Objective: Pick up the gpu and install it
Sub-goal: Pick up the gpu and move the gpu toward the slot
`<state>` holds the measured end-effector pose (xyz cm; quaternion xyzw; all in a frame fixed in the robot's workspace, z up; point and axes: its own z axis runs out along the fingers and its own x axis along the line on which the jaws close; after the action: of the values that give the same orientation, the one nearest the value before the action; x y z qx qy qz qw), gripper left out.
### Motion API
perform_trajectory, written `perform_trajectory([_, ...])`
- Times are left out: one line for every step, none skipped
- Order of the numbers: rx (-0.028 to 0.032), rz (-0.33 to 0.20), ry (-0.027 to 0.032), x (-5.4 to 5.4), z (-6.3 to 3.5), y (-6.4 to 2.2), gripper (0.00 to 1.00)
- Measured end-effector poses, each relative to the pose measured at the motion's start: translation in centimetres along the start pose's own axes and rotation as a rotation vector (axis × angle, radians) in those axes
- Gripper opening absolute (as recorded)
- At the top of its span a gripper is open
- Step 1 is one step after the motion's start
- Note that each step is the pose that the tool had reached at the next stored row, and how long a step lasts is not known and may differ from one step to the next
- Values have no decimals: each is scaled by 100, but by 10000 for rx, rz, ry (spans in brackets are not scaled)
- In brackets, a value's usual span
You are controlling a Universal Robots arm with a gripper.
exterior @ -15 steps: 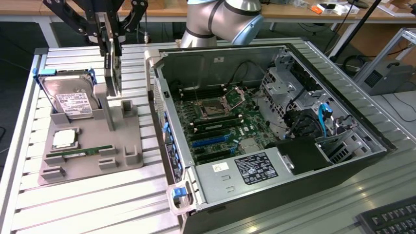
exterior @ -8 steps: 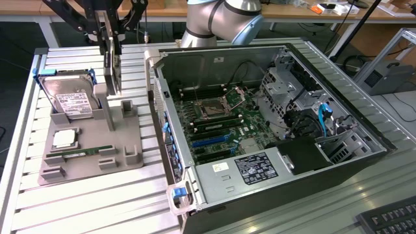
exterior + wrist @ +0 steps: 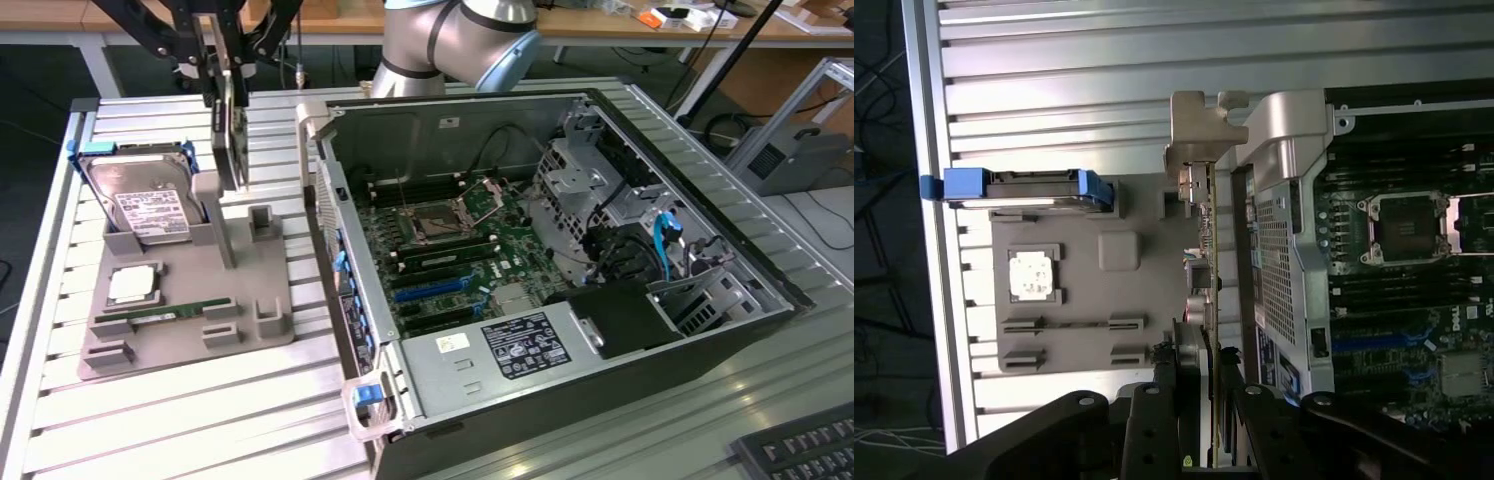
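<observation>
Up over the left of the exterior view, the end effector (image 3: 224,85) is clamped on the gpu (image 3: 236,140). One black finger (image 3: 1159,400) sits on each flat side of the card. The gpu is thin and flat, and it stands straight up on its edge. In the exterior view it looks dark, with a shiny edge. In the wrist view it is just a thin line with a silver metal bracket (image 3: 1199,125) at the far end. It hangs over the gray tray (image 3: 187,265), just beside the open computer case (image 3: 441,130). I cannot tell if its low edge touches the tray.

I count one gpu, one hard drive (image 3: 144,205), one square chip (image 3: 134,285) and one green stick (image 3: 167,314).

The gray tray sits on the metal desk (image 3: 174,420). The hard drive leans in the tray's back slot, and it has a white label and blue bits on its sides. The square chip lies flat in its own little frame. The green stick lies in a slot in front of the chip.

The computer case lies on its side on the desk with its top off. Inside is one big green board (image 3: 454,255) with a square socket (image 3: 438,222) in the middle. A silver box (image 3: 621,318) sits in the near corner of the case.

A black keyboard (image 3: 801,450) pokes in at the low corner on the exterior view's right.
</observation>
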<state>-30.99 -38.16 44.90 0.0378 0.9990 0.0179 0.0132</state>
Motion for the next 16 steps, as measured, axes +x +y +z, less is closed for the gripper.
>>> perform_trajectory([0,0,0,0,-6,0,27])
perform_trajectory([0,0,0,0,-10,0,27])
perform_trajectory([0,0,0,0,-14,0,27])
perform_trajectory([1,0,1,0,-19,1,27])
perform_trajectory([0,0,1,0,-22,1,27])
perform_trajectory([1,0,1,0,-26,1,27])
perform_trajectory([0,0,0,-1,-29,1,27])
perform_trajectory([0,0,0,-1,-33,1,27])
perform_trajectory([1,0,1,-1,-37,1,27])
perform_trajectory([0,0,1,-1,-41,1,27])
perform_trajectory([0,0,1,-1,-45,2,27])
perform_trajectory([0,0,1,-1,-49,2,27])
perform_trajectory([0,0,0,-1,-53,2,27])
perform_trajectory([0,0,1,-1,-59,2,27])
perform_trajectory([0,0,1,-2,-64,2,27])
perform_trajectory([0,0,0,-2,-67,2,27])
